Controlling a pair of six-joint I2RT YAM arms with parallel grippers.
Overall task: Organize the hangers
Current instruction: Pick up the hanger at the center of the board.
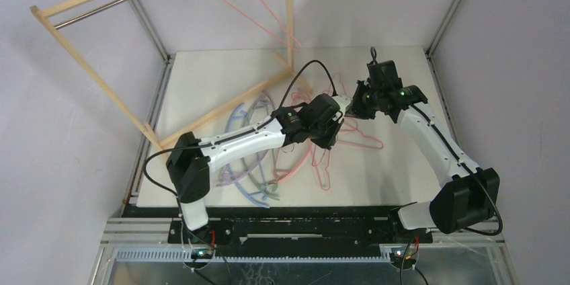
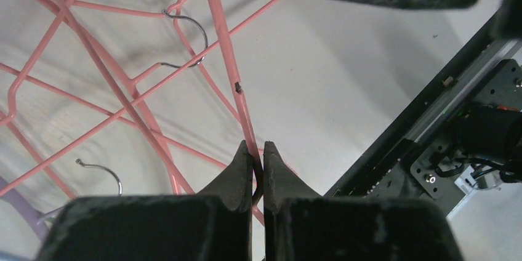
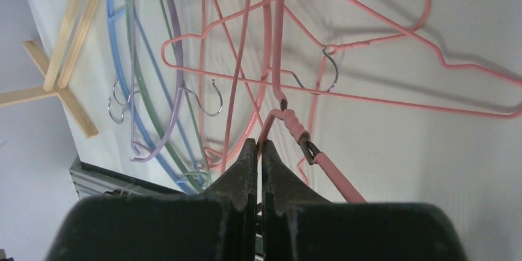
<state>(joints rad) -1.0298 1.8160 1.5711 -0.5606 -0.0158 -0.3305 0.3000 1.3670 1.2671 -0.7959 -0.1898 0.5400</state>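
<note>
Wire of a pink hanger (image 2: 226,39) sits clamped in left end effector (image 2: 253,153) and right end effector (image 3: 258,147), right of wooden rack (image 3: 77,27).

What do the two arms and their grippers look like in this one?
The left arm and right arm have white links with black joint housings and black bases. A thin black cable loops off the left one; small green lights glow by the right wrist. The left gripper and right gripper have dark, scuffed, wedge-shaped fingers tapering to narrow tips.
</note>
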